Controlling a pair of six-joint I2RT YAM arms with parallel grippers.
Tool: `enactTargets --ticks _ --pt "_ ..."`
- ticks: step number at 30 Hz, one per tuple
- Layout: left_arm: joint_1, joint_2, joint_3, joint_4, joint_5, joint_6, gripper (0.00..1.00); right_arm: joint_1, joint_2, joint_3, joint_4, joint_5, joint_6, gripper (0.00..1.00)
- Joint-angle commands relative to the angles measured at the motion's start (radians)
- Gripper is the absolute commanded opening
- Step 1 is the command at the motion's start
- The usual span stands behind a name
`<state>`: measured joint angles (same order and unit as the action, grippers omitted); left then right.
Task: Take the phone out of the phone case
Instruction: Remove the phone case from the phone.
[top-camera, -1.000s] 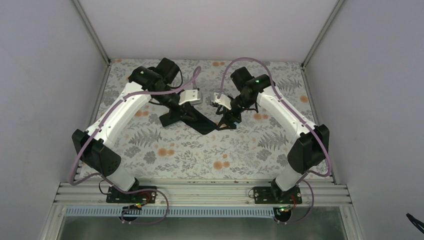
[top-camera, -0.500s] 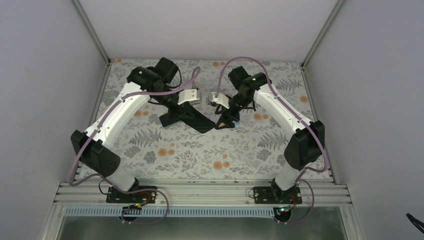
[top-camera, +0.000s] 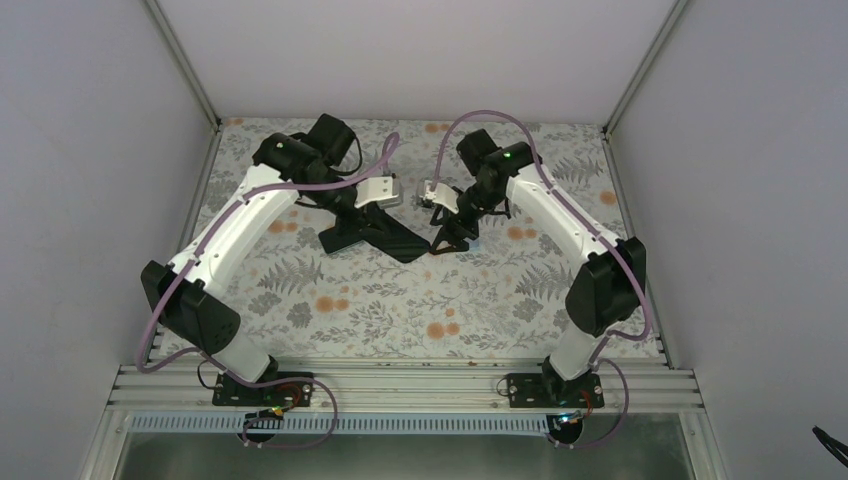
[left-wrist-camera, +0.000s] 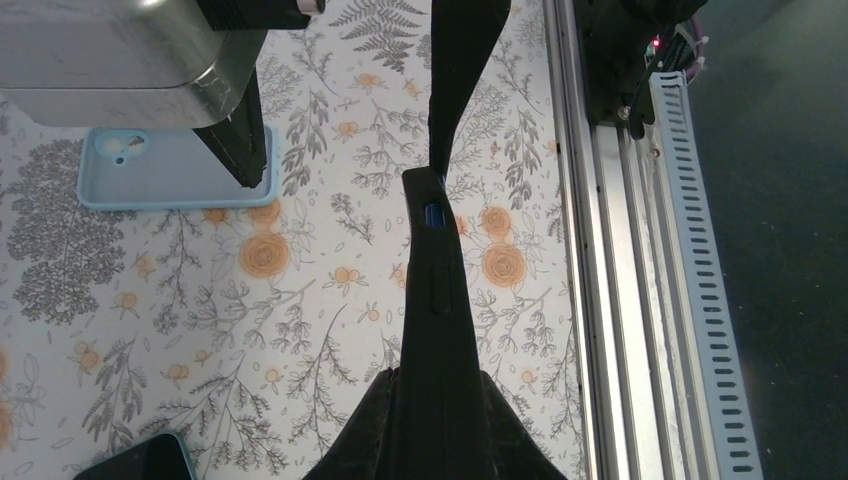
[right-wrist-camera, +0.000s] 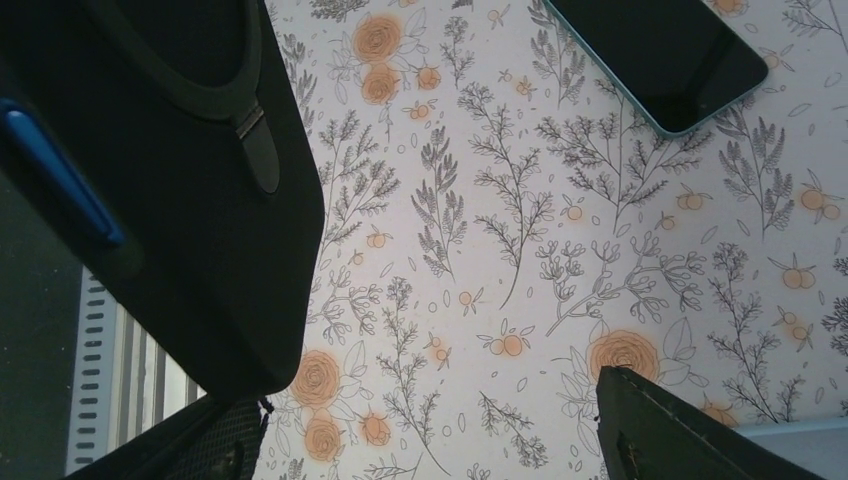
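Seemingly the separation is not yet made, though that is only a judgement. A thin pale-blue rectangular phone case with rounded corners (left-wrist-camera: 160, 178) lies flat on the floral-printed worktop (top-camera: 400, 310), with a cut-out near one corner. A black-screened phone with a fine light-blue edge (right-wrist-camera: 660, 50) lies face up well apart from it, nearer the left arm. Whether that edge is the phone's own frame or the lip of another shell cannot be told.

The right claw (right-wrist-camera: 428, 390) stands wide open over the worktop, with only bare print between its fingers. In the left wrist view one of its fingers (left-wrist-camera: 240, 135) overlaps the end of the case, but contact is uncertain. The left claw (left-wrist-camera: 432, 185) holds a black phone case with a phone still in it, its tip near the right claw.

The case should be light, soft and bendy. It would buckle if pinched across its width, so a long side wall or a corner lip suits best. The phone is stiff, heavier, glass-fronted and slippery, so it is best taken by its long edges, never by the screen.
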<state>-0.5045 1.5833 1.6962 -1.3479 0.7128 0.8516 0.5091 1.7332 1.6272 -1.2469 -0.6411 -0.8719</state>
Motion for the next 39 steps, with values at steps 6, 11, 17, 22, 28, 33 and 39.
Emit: enactTargets --ticks 6,11,17,22,28,33,39 --pt "-0.037 -0.022 0.002 -0.01 0.187 0.015 0.02 -0.018 0.032 0.066 0.214 0.031 0.144 0.83" --pt "-0.089 -0.017 0.05 -0.011 0.27 0.017 0.02 -0.026 0.1 0.149 0.259 0.032 0.185 0.88" --pt "-0.109 0.014 0.075 -0.011 0.335 0.039 0.02 -0.029 0.139 0.251 0.295 -0.02 0.233 0.9" --pt "-0.1 0.061 0.12 -0.01 0.297 0.07 0.02 0.01 0.16 0.333 0.141 -0.199 0.108 0.9" --pt "0.058 0.204 0.354 -0.009 0.341 0.017 0.02 0.148 0.116 0.327 0.101 -0.228 0.096 0.9" --pt "0.123 0.292 0.505 -0.002 0.356 -0.033 0.02 0.177 0.055 0.293 0.277 -0.263 0.235 0.9" --pt "0.129 0.273 0.426 0.17 0.25 -0.132 0.02 0.202 0.107 0.459 0.166 -0.456 0.238 0.89"
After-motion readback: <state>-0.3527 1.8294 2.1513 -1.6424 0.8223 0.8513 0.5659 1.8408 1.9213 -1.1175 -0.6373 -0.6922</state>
